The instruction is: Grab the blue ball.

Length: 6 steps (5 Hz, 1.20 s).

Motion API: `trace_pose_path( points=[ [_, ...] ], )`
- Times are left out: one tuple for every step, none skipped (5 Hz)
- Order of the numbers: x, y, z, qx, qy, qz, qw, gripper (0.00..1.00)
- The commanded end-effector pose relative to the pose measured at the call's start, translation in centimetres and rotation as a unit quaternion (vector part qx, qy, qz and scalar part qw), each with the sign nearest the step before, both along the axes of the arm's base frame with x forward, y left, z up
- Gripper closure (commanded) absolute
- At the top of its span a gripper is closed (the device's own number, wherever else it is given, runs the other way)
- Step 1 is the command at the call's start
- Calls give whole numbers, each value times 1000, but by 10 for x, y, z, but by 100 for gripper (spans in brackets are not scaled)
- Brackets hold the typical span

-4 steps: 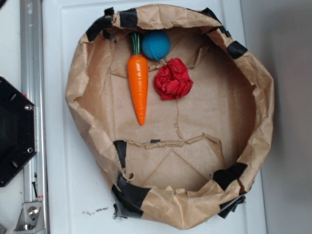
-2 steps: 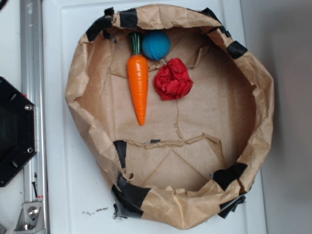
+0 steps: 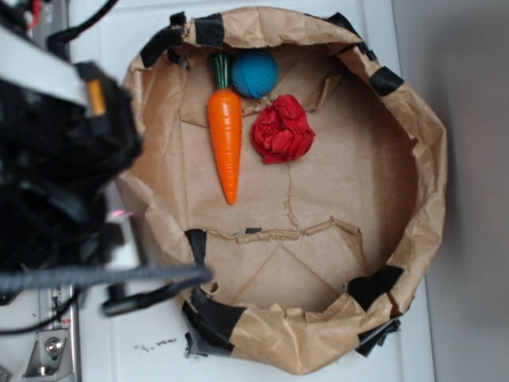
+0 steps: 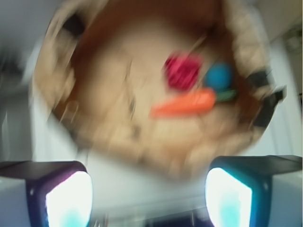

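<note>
Well apart from the blue ball (image 4: pixel 218 77), the claw (image 4: pixel 147 198) hangs open, empty.

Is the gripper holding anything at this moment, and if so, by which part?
Nothing is held. In the wrist view the gripper is open with an empty gap between its fingers, well short of the paper basin. The blue ball lies untouched inside it beside the carrot's green top.

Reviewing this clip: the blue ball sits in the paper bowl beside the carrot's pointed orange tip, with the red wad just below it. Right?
Not quite. In the exterior view the blue ball sits beside the carrot's green top, not its pointed tip. It is in the paper bowl, with the red wad just below.
</note>
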<state>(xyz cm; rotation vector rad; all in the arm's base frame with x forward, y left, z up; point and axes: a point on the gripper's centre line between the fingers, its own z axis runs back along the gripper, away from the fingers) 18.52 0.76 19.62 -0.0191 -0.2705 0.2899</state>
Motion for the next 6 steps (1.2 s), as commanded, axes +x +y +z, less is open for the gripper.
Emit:
trace_pose_path(
  points=[
    [57,30,-56,19,-17,182,983,0],
    [66,51,-70,13,-4,276,961,0],
    [79,71,-79,-23,-8,327,945,0],
    [80,87,-88,-13,-15,362,932,0],
    [85,95,-101,-5,-31,375,927,0],
    [85,95,-101,-5,-31,375,927,0]
  ],
)
